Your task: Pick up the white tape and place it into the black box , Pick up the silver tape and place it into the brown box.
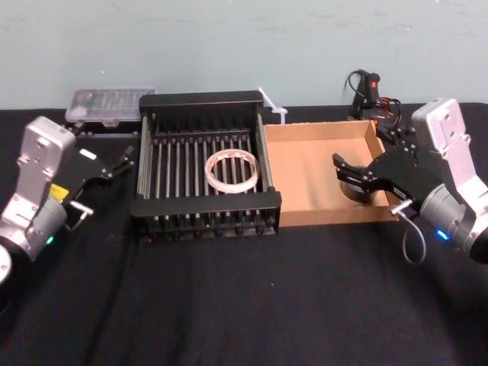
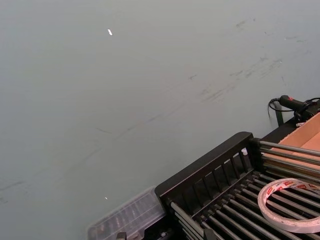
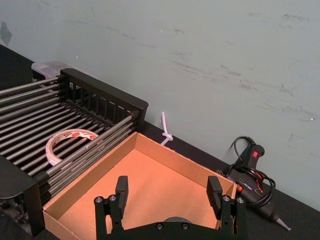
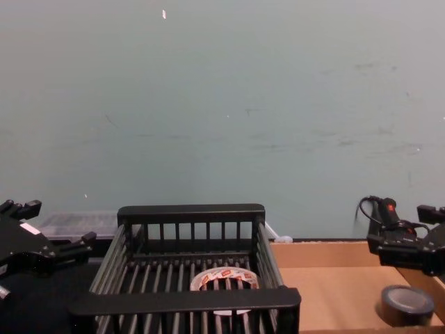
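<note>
The white tape [image 1: 231, 169] lies flat on the slatted bottom of the black box [image 1: 145, 164], and it also shows in the left wrist view as a white tape [image 2: 290, 202] with red print. The silver tape [image 4: 407, 304] lies on the floor of the brown box [image 1: 313, 131] near its right wall. Just above that roll hangs my right gripper [image 3: 168, 189], open, fingers [image 3: 121, 187] apart and touching nothing. My left gripper [image 1: 118, 162] is parked open left of the black box.
A clear plastic case [image 1: 107, 105] sits behind the black box at the back left. A glue gun [image 1: 372, 93] with its cable lies behind the brown box, and a white zip tie [image 1: 273, 107] lies between the boxes at the back. The table's black front is bare.
</note>
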You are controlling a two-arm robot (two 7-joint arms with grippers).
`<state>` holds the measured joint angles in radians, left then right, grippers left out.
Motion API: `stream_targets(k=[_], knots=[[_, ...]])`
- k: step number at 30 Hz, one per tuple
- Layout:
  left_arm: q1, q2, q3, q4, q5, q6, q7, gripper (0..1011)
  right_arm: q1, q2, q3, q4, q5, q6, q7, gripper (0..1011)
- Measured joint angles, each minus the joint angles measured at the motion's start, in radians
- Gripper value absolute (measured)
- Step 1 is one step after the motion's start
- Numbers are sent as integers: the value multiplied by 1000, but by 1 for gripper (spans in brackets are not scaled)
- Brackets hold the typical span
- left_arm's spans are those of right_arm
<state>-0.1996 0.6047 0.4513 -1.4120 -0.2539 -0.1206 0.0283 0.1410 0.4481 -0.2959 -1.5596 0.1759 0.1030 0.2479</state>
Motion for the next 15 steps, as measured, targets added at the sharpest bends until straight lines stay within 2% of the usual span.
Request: stream_targets(k=[15], knots=[[0, 0, 0, 0, 0, 0, 0, 1001, 0, 0, 0, 0, 0, 0, 0, 1003]])
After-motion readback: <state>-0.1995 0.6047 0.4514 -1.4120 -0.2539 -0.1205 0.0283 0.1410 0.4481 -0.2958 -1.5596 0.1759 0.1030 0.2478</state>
